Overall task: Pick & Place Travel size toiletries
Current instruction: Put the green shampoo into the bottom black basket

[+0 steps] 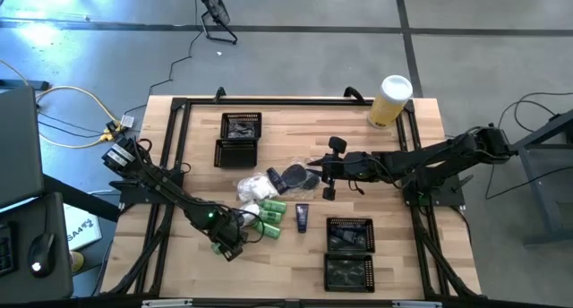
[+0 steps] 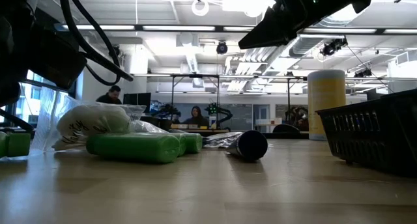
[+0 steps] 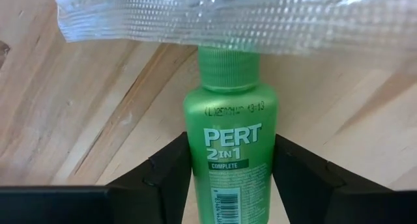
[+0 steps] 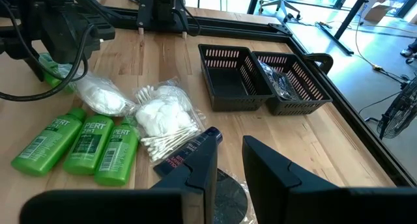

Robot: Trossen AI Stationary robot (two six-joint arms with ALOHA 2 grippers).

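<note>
Left gripper (image 3: pixel 231 185) is down at the near-left of the table, its two dark fingers (image 3: pixel 163 178) pressed against either side of a green Pert bottle (image 3: pixel 231 152) — clamped on it, by the look of things, with the bottle lying flat on the wood. The cap end is tucked under the edge of a clear crinkly packet (image 3: pixel 228 19), so the judgement here is to lift straight and gently, letting the cap slide clear without dragging that packet along. A squeeze on the body below the shoulder looks sound; the plastic is smooth, so a firm hold matters before any swing toward a black mesh tray (image 1: pixel 240 138).

The label reads "PERT 2 IN 1 COMPLETE", with a stamped code line above it that starts with "(L)" and ends in "13:13".

Over on the other side, the right gripper (image 4: pixel 228 162) hovers mid-table above the pile, fingers a narrow gap apart and holding nothing. Below it lie three more green Pert bottles (image 4: pixel 81 146) side by side, a packet of cotton swabs (image 4: pixel 163 123) and a dark tube (image 4: pixel 189 152) with red lettering too small to read.
</note>
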